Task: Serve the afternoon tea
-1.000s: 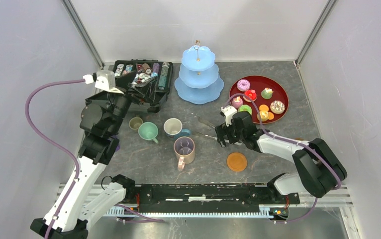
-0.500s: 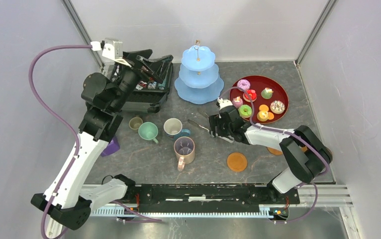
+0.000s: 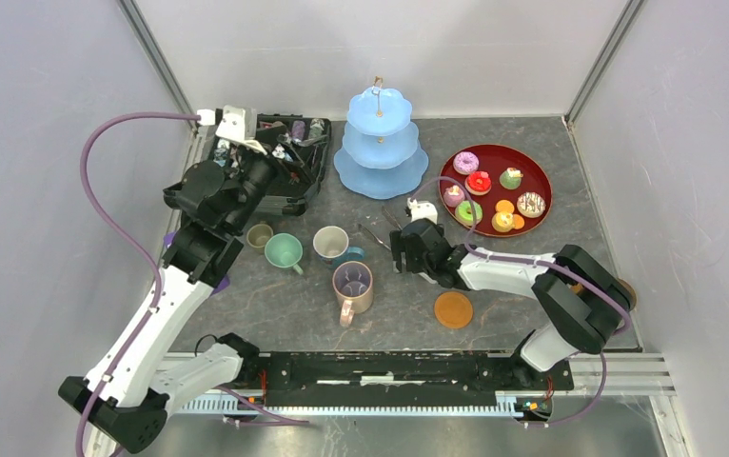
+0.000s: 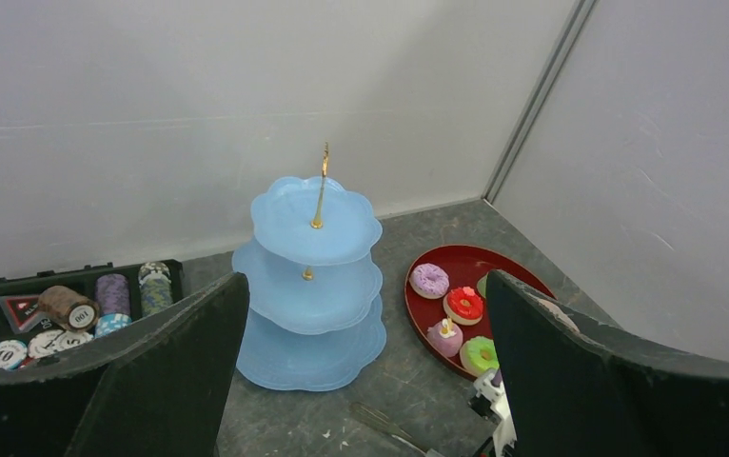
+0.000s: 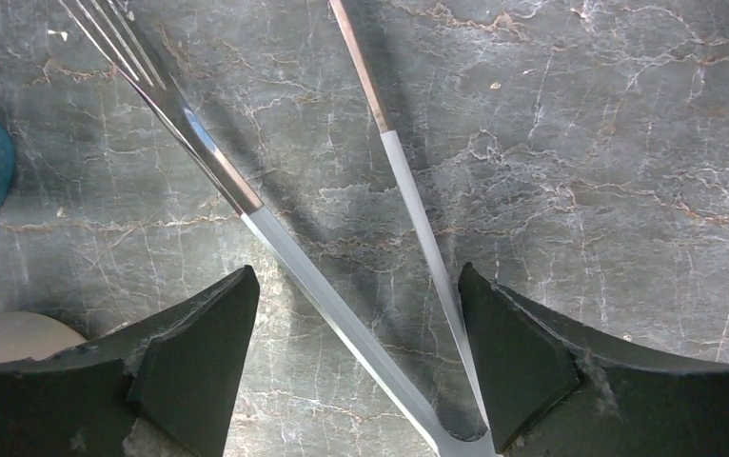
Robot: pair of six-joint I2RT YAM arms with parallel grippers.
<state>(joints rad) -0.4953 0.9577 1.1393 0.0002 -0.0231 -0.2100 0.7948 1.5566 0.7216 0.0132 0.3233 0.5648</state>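
Top external view first: we're seeing the right fingers (image 3: 402,249) hanging low over the bench (image 3: 289,307), right at the metal tongs (image 3: 378,234). The tongs are lying flat between the white-and-blue mug (image 3: 329,242) and the red tray (image 3: 491,149). In the right wrist view those fingers are standing wide apart, with both arms of the tongs running up between them and meeting near the bottom edge of that view. We're not seeing either finger touching the metal, so nothing is being gripped. The mug's blue handle is poking in at the left edge there.

The left fingers (image 4: 156,381) are spread wide too, with nothing between them. From above, the left arm (image 3: 210,190) is hanging over the black case (image 3: 296,200) of small round discs at the back left. Its camera is looking at the pale-blue three-tier stand (image 3: 380,143), which is standing upright at the back middle, just beside the tray.

The pastries (image 3: 465,162) are all sitting on the red tray, to the right of the stand. The mugs are clustering on the bench in front of the case: the olive mug (image 3: 260,234), the mint green mug (image 3: 283,250), the white-and-blue one, and the tall pink-purple mug (image 3: 352,284) closest to the arm bases. One orange-brown coaster (image 3: 453,308) is lying by itself near the right arm, apart from the mugs.
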